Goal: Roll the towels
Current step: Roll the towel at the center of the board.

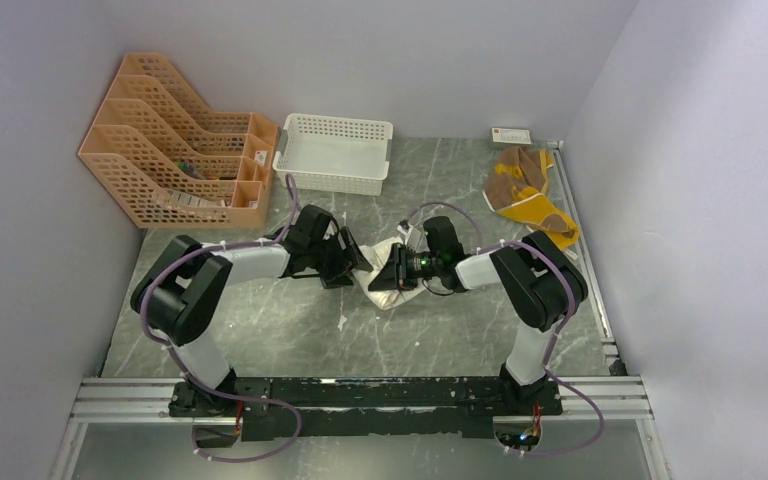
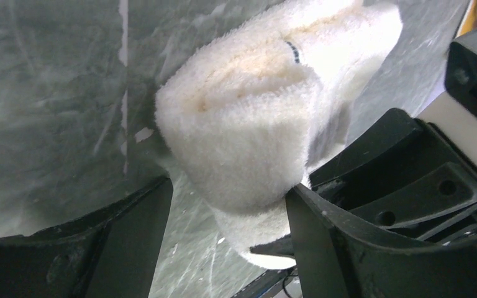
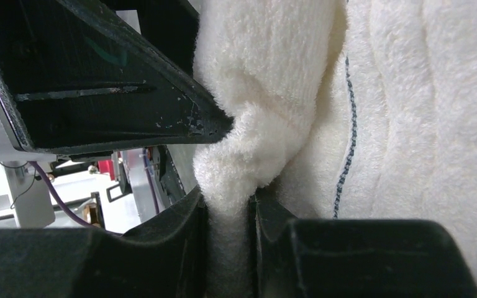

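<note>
- Your right gripper (image 3: 228,208) sits nearest the lens. Its two fingers (image 3: 161,254) are drawn narrow and pinch a fold of the cream-white towel (image 3: 410,124) between them.
- Just above that pinch, the tip of one finger of your left gripper (image 2: 227,205) presses into the same fold.
- The left jaws stand wide, one finger on each side of the towel's rounded, folded end. The finger on the right of the left wrist view touches the pile, and the other sits just beside it.
- From above, your two grippers meet nose to nose over this towel. It lies on the grey marbled table (image 1: 260,330), in front of the white lattice basket (image 1: 328,180) and slightly to the basket's right.
- The brown and mustard-yellow towel (image 1: 525,195) lies crumpled and unrolled to the right of the basket, well apart from both grippers.
- An orange file rack (image 1: 175,150) stands just left of the basket.
</note>
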Robot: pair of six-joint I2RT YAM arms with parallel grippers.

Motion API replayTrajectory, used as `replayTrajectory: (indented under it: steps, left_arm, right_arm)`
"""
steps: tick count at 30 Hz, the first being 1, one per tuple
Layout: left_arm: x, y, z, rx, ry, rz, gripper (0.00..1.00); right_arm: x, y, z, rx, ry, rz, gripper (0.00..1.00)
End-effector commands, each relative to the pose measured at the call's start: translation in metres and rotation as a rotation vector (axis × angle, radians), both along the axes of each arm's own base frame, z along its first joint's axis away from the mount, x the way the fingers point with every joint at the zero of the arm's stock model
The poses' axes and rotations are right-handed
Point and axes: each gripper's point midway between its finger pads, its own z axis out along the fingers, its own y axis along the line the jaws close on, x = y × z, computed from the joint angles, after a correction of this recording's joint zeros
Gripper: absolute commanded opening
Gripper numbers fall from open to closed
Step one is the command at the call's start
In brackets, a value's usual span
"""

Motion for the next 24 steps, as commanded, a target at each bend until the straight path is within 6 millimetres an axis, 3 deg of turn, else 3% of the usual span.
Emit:
replayTrajectory:
  steps: [1,4,7,14,16,20,24]
  left_arm:
    - [0.005,-0.017,-0.003,-0.073,-0.001,0.015,0.78]
    - [0.008,-0.018,-0.011,-0.050,0.001,0.018,0.72]
    - [0.010,-0.014,-0.016,-0.011,-0.003,0.023,0.63]
    - [0.014,0.001,-0.019,0.092,-0.031,0.028,0.42]
    - [0.016,0.004,-0.019,0.113,-0.038,0.026,0.41]
    - [0.017,0.005,-0.018,0.137,-0.042,0.008,0.41]
    - [0.016,0.003,-0.022,0.139,-0.028,-0.009,0.41]
  right_arm:
    - [-0.002,0.002,0.008,0.031,-0.018,0.021,0.22]
    - [-0.002,0.001,0.006,0.017,-0.022,0.027,0.24]
    - [0.007,-0.006,0.002,-0.071,-0.070,0.019,0.34]
    - [0.038,-0.049,-0.005,-0.690,-0.398,0.010,0.73]
    - [0.044,-0.059,0.003,-0.816,-0.490,0.006,0.74]
    - [0.045,-0.067,0.024,-0.900,-0.636,-0.005,0.75]
    - [0.033,-0.060,0.036,-0.912,-0.747,0.033,0.75]
